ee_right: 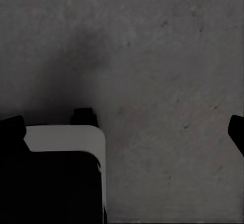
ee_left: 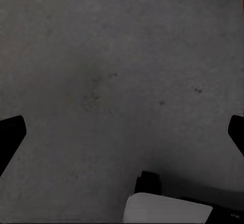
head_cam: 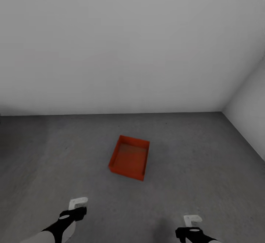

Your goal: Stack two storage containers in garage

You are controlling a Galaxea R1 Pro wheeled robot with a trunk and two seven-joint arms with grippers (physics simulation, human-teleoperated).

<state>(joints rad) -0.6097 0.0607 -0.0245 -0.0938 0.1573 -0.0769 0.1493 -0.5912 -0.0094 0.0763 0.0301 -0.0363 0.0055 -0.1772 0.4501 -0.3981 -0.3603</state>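
Head view: one bin on the concrete floor; my pincers gape empty. A skewed stack could slide off.

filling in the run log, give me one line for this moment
place: garage | storage container: one, upright on concrete floor, nothing stacked on it | left tool: open, empty | right tool: open, empty | both tools short of the container
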